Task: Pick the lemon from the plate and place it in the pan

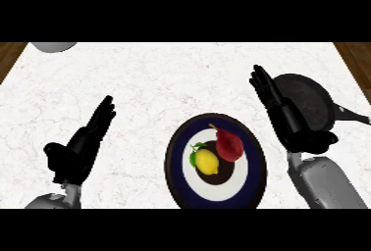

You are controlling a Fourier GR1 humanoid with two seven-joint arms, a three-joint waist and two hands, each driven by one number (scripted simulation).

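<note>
Right robot hand (286, 115) hovers open, lemon (207, 162) on plate (250, 171) lower left.

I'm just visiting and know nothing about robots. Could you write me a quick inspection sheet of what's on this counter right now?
Surface: white marbled counter, wood showing at both far corners.
Job's things: lemon lies on the plate, near its middle; black pan sits at the right, nothing seen in it.
Clutter: a red pear on the same plate, right beside the lemon; a grey object at the far left edge, mostly cut off.
Hands: left hand open, at the left, holding nothing; right hand open, beside the pan, holding nothing.
Cables: nothing seen.
Surroundings: nothing seen beyond the counter.
</note>
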